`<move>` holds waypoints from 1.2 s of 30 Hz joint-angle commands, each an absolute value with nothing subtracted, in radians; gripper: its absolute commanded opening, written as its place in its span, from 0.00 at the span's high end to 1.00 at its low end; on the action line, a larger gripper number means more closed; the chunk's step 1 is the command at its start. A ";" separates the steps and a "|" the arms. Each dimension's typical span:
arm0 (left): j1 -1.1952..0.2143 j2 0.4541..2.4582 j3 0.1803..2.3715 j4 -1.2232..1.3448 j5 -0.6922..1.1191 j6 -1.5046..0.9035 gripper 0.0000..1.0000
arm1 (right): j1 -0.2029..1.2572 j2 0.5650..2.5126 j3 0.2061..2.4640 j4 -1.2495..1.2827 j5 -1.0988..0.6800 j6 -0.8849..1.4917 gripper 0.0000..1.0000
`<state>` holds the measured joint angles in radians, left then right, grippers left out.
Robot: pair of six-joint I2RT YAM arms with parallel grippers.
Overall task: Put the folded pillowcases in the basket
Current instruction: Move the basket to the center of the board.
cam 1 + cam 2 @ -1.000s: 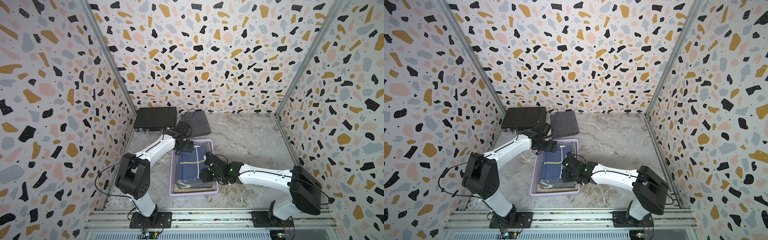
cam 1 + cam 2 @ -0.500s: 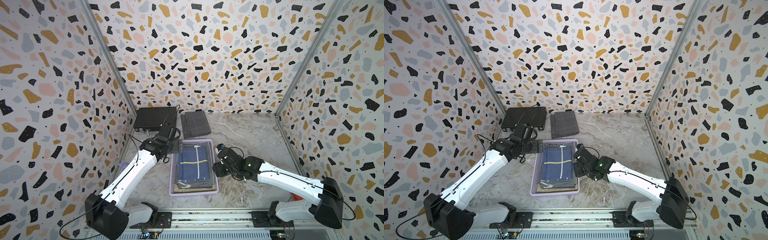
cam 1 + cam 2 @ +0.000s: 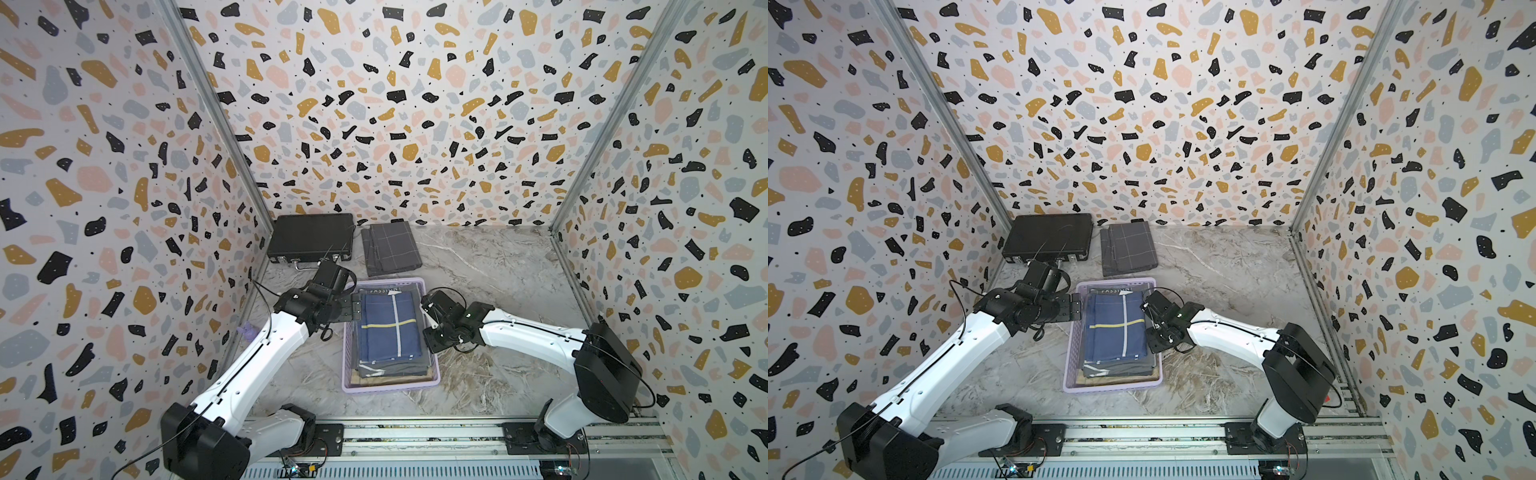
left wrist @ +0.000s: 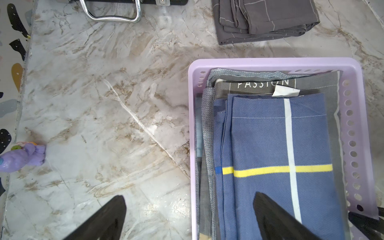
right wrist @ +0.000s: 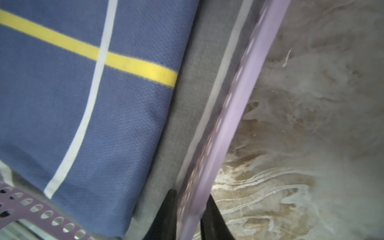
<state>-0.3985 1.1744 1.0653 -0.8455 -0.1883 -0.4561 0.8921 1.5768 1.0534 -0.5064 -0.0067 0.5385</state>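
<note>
Where the glossy marble-patterned table (image 3: 490,270) meets the left wall, at about nine o'clock from the centre in a top view, a small lumpy purple toy figure (image 4: 22,156) sits. At eleven o'clock a flat, hard black briefcase (image 3: 309,239) lies against the back wall, its chrome handle facing forward. Just right of it, at twelve o'clock, a folded dark grey cloth (image 3: 390,249) with thin pale grid lines rests on the table. The left gripper (image 4: 189,196) hovers at the basket's nine o'clock side with its jaws spread wide and nothing in them, one black finger over the table and one over the cloth stack. The basket (image 3: 388,385), a shallow rectangular lavender plastic tray with round-holed walls, stands at the centre. The folded pillowcase (image 3: 388,328), blue herringbone weave crossed by one yellow and one white stripe, lies flat on top of grey and tan folded cloths inside the basket. At the basket's three o'clock side, the right gripper (image 5: 188,216) is pinched narrowly onto the lavender wall, just beside the pillowcase's edge and not touching it.
</note>
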 commanded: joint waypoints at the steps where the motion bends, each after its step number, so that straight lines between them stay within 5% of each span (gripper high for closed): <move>1: -0.393 1.172 1.051 -0.839 -0.176 -0.449 0.01 | 0.869 1.535 1.001 -0.548 0.066 0.556 1.00; 14: -0.395 1.202 1.031 -0.749 -0.017 -0.521 0.04 | 0.592 1.069 0.773 -0.813 0.196 0.520 1.00; 25: -0.448 1.362 1.106 -0.689 -0.016 -0.534 0.05 | 0.383 1.306 0.820 -0.763 0.168 0.520 1.00; 36: -0.446 1.659 1.398 -0.695 -0.044 -0.477 0.04 | 0.245 1.387 0.868 -0.769 0.352 0.457 1.00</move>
<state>-0.4461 1.6024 1.3090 -0.7128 -0.0223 -0.5079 0.2840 1.3708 0.8856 -0.7128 0.2379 0.4732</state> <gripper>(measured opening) 0.957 0.075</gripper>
